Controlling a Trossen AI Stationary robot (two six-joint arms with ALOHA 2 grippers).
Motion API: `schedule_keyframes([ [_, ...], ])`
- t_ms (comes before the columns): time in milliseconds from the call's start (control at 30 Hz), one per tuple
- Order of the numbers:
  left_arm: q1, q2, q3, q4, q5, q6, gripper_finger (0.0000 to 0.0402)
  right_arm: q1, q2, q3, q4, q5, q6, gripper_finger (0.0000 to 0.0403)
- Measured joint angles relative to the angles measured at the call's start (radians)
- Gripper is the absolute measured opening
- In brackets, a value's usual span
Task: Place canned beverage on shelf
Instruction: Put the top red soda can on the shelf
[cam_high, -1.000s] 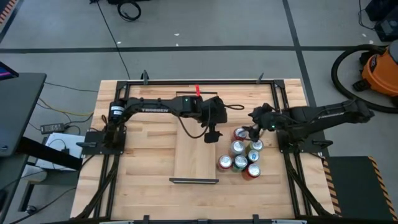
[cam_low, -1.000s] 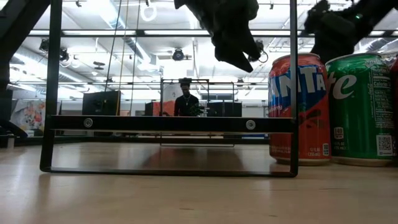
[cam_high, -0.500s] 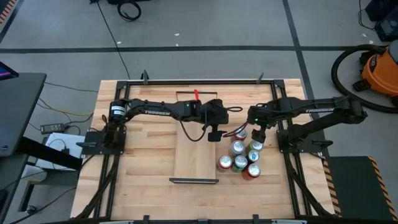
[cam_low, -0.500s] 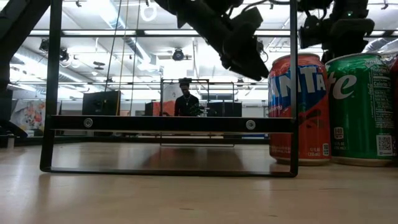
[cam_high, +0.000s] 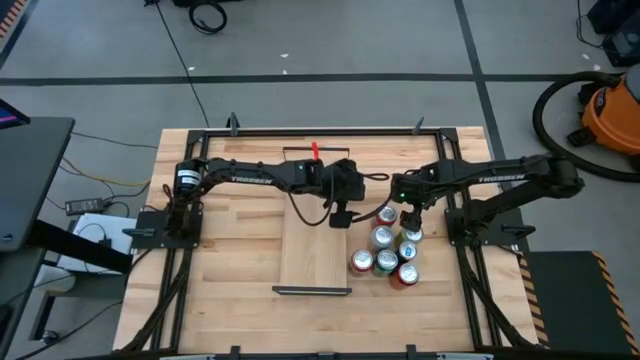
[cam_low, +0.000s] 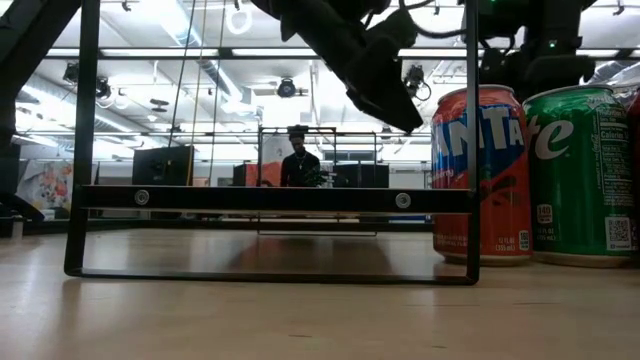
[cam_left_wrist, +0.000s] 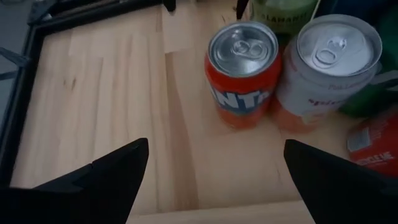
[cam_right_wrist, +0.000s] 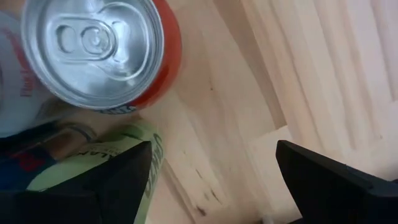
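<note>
Several beverage cans stand upright in a cluster (cam_high: 388, 245) on the table, right of the shelf (cam_high: 315, 250), a light-wood plank with black end frames (cam_low: 270, 200). An orange can (cam_high: 386, 214) is the farthest of them. My left gripper (cam_high: 340, 215) hangs open over the shelf's right edge, slanting down toward the orange can (cam_left_wrist: 242, 74) and a white can (cam_left_wrist: 329, 68). My right gripper (cam_high: 409, 212) points down, open, just right of the orange can (cam_right_wrist: 99, 50), above the cans. An orange can (cam_low: 480, 175) and a green can (cam_low: 585, 175) show in the low view.
Black frame rails (cam_high: 455, 180) run along the table's sides and far edge. A red tag sticks up from my left arm. Bare wood lies left of the shelf (cam_high: 240, 250). A person (cam_low: 298, 165) stands far back in the room.
My right gripper has swung in over the far end of the can cluster and tipped from slanting to pointing straight down. My left gripper has sunk a little toward the cans and rolled slightly. The cans and the shelf have stayed put.
</note>
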Motion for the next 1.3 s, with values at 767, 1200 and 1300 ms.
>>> schedule_keyframes([
  [767,0.000,0.000,0.001,-0.031,0.045,0.182,0.0386,-0.148,0.028,-0.071,0.307,0.075,-0.162,0.0354],
  [1200,-0.006,0.019,0.002,0.091,0.071,0.001,0.0386,-0.054,-0.141,-0.168,0.363,0.264,-0.004,0.0354],
  [1300,-0.010,0.020,0.008,0.074,0.070,-0.003,0.0386,-0.031,-0.155,-0.197,0.395,0.280,0.031,0.0354],
])
